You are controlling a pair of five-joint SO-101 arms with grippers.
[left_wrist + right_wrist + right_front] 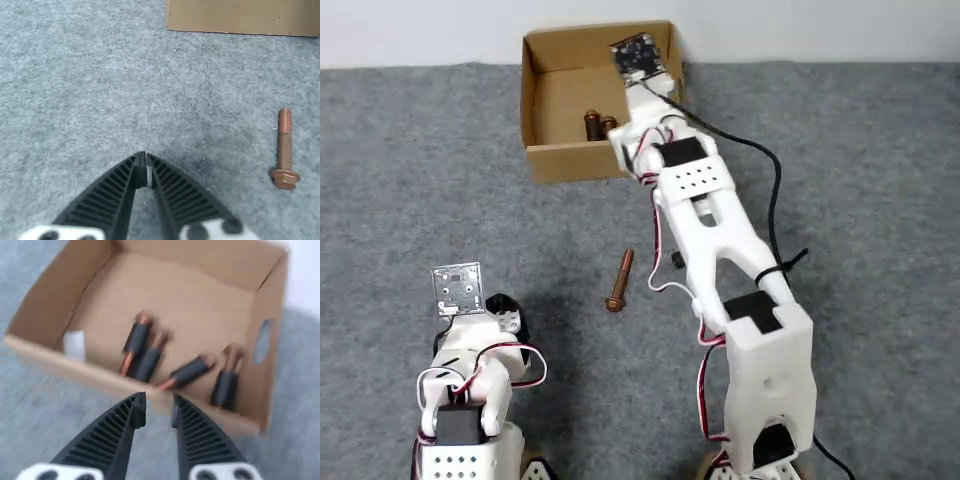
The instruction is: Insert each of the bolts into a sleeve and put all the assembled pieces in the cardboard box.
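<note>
Left gripper [145, 167] together, bolt [284, 145] near; right gripper [155, 407] apart over cardboard box [45, 315]; wrist view four assembled pieces [137, 337], high view two.

Nothing can be read; the cardboard box's [42, 305] white sticker [75, 344] is illegible.

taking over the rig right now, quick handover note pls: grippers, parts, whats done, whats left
Left gripper: shut, empty, over the grey mat, near the bare bolt.
Right gripper: open, empty, above the near wall of the cardboard box.
Done: four sleeved bolts lie in the box.
Left: the bare bolt lies on the mat between the arms; sleeve it, then box it.
</note>
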